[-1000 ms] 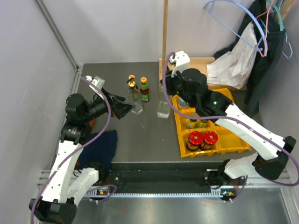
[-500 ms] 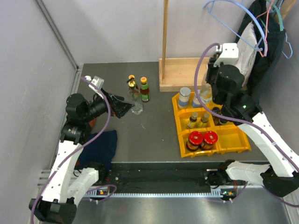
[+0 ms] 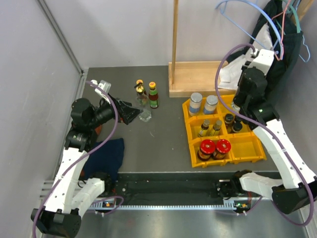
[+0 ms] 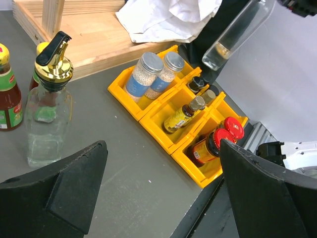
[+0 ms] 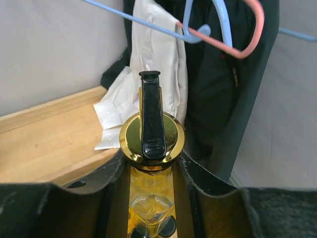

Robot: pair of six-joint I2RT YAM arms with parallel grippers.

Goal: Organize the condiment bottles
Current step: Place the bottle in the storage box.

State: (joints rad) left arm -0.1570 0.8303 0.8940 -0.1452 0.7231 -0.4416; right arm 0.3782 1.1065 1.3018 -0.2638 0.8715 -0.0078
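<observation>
Gold-stoppered clear bottle [image 5: 151,134] pinched in the right tool [image 5: 151,198], raised over the yellow bin [image 4: 148,118]; left tool [image 4: 161,198] spread wide above the desk [image 4: 124,168].

Just ahead of the left tool, on its left, a second stoppered bottle [image 4: 47,124] stands upright with a red sauce bottle [image 4: 7,96] just beside it. Ahead on its right, the bin's nearest compartment holds two red-lidded jars [image 4: 223,139], the next two small yellow-labelled bottles [image 4: 185,113], the farthest two silver-lidded jars [image 4: 146,74], with dark-capped bottles [image 4: 200,85] alongside. The right tool's fingers [image 5: 111,183] press on the held bottle's neck under its stopper. Beyond it lie a wooden base [image 5: 44,144], a white cloth [image 5: 148,74] and dark clothes [image 5: 223,84] on hangers.
</observation>
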